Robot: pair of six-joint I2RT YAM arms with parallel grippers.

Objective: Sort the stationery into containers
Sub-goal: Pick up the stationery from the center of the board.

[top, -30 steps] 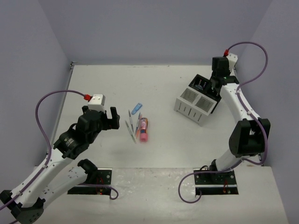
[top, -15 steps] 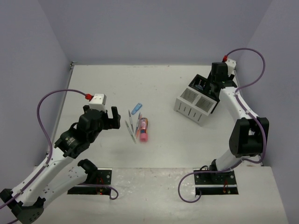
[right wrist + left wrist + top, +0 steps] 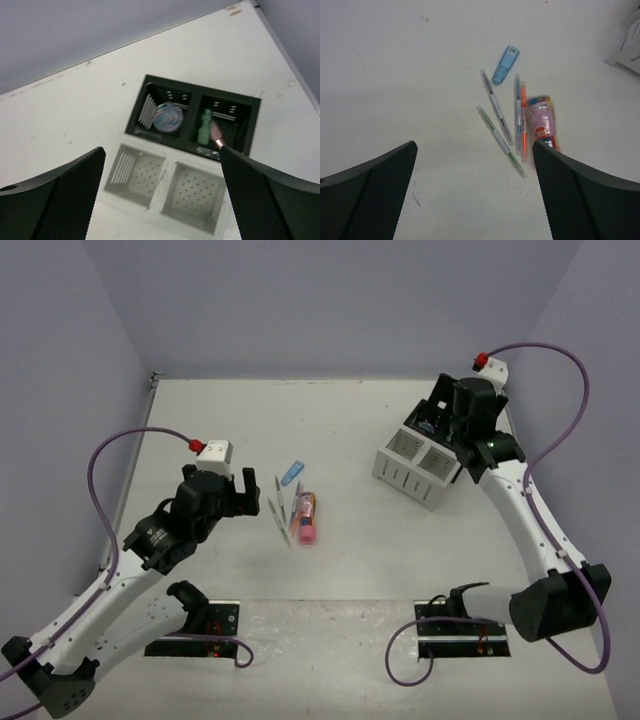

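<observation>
You have a white counter (image 3: 350, 420) with everything on it split between two spots. Your left claw (image 3: 474, 145) hangs over the loose stationery at the counter's middle. Its fingers are spread wide, with nothing between them. Your right claw (image 3: 162, 150) is just as wide apart and grips nothing. It is poised above the organizer (image 3: 420, 462) at the far right of the counter.

That organizer sits at an angle to the counter's edges. Its white slatted half is toward the arms and its black half is behind it, and each half has two square cells.

In the loose group, the pink cylinder (image 3: 541, 123) lies flat at the right-hand end. An orange pen (image 3: 523, 120) lies just beside it, and a grey pen (image 3: 517, 112) runs alongside the orange one. A clear pen with a dark core (image 3: 496, 106) and a green-marked pen (image 3: 501, 141) lie a little to the left, angled and close to each other. The blue capsule (image 3: 505, 64) rests just beyond the pens' far tips.

From the right wrist view, the round grey-blue disc (image 3: 168, 116) sits in the left black cell. A green piece (image 3: 205, 127) and a pink piece (image 3: 216, 135) stand together in the right black cell.
</observation>
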